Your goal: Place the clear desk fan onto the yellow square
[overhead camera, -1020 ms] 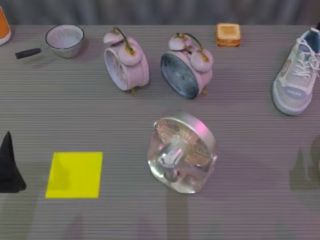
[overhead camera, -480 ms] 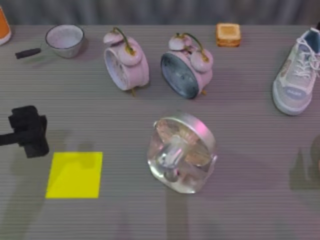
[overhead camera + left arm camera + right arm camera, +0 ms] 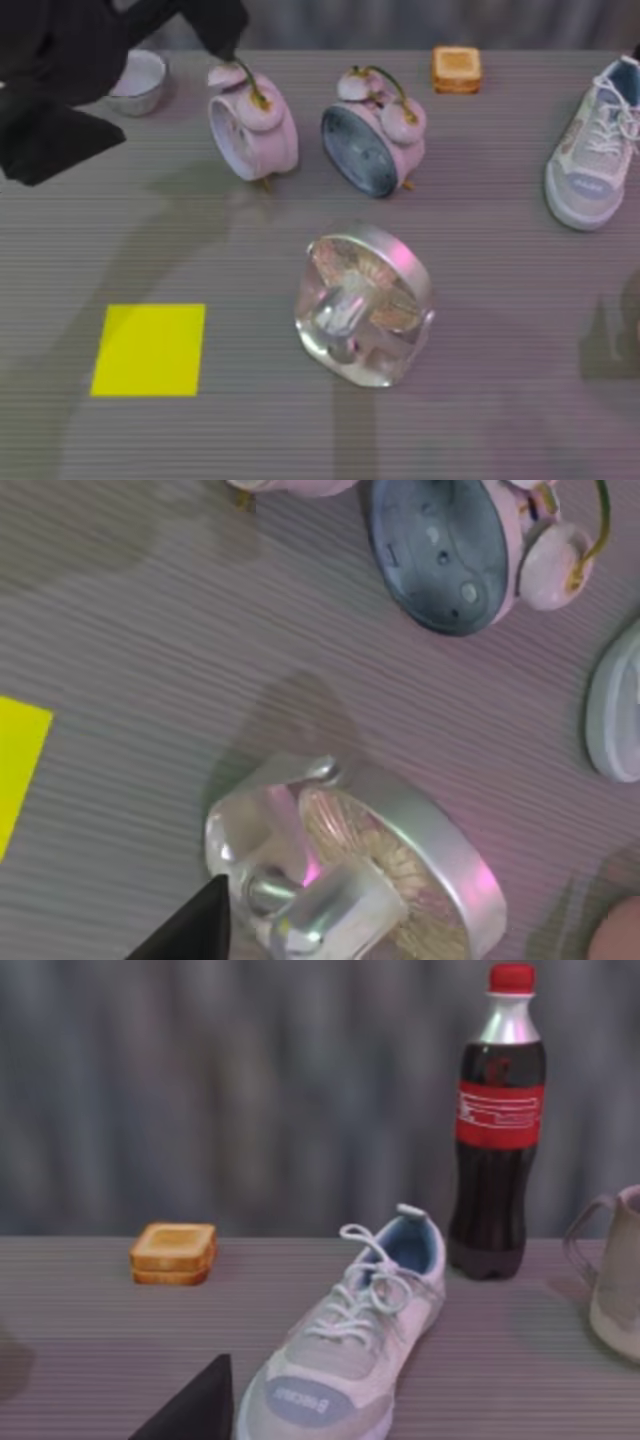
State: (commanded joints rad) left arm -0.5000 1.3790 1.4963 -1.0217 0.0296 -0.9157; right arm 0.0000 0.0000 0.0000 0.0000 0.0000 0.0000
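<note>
Left arm: you now see it as a big dark mass in the top view's upper-left corner, raised close under the camera and covering most of the strainer bowl (image 3: pixel 140 85); half a second ago it sat low at the left edge just above the yellow square.
Left gripper (image 3: pixel 222 35): one dark tip points down near the left pink clock (image 3: pixel 252 125); whether its fingers are spread or pressed together cannot be told, since the wrist view catches only a black sliver at its lower edge.
Clear desk fan (image 3: pixel 363 305): unmoved over the last second, it rests tilted on the table a little below centre, well apart from the patch and untouched by either arm.
Yellow square (image 3: pixel 149 349): bare, lower left of the table; the arm's shadow has left it.
Right arm: parked off the table's right side; its wrist camera looks at the white sneaker (image 3: pixel 350 1345), the cola bottle (image 3: pixel 497 1125) and the toast block (image 3: pixel 173 1253).
Meaning for you: the lift and swing read as the start of a reach toward the fan, which the left wrist camera already frames; grasp not yet begun.
</note>
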